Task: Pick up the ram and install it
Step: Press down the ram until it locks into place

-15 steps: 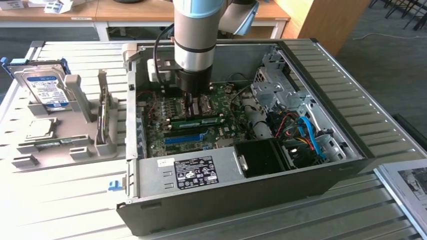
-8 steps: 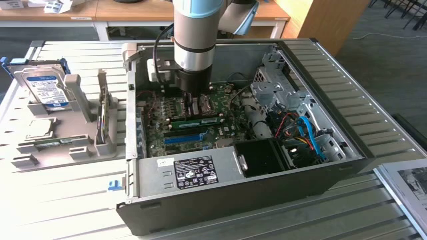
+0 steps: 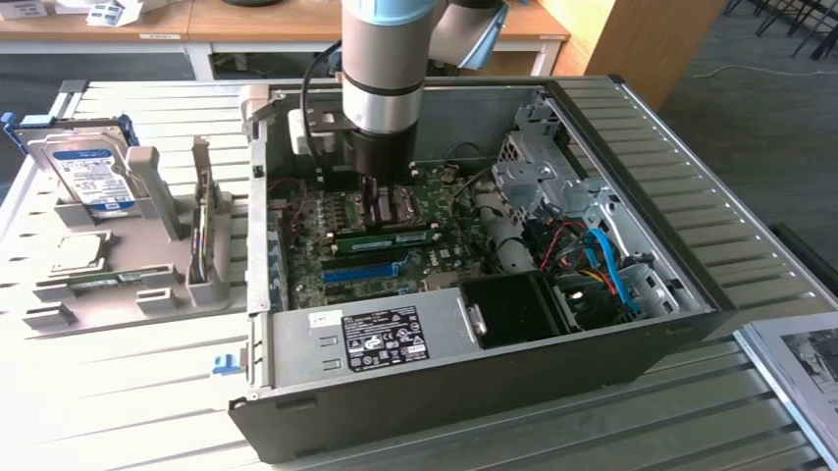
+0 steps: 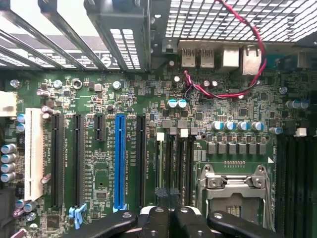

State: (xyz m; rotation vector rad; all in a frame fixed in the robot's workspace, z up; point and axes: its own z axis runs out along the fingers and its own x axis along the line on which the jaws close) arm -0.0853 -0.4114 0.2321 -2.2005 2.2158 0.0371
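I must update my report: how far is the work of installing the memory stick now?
Done: the memory stick is already on the board inside the computer case, near the blue slot. In hand: the shut claw is just above it. Left: full seating is not confirmed.

Pincer [image 3: 381, 201] closed above ram [image 3: 391, 238] seated on motherboard [image 3: 343, 257]

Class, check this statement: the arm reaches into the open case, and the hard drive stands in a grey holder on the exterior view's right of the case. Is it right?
Not quite. The arm does reach into the open case, but the hard drive stands in its grey holder on the exterior view's left of the case, as the exterior view shows.
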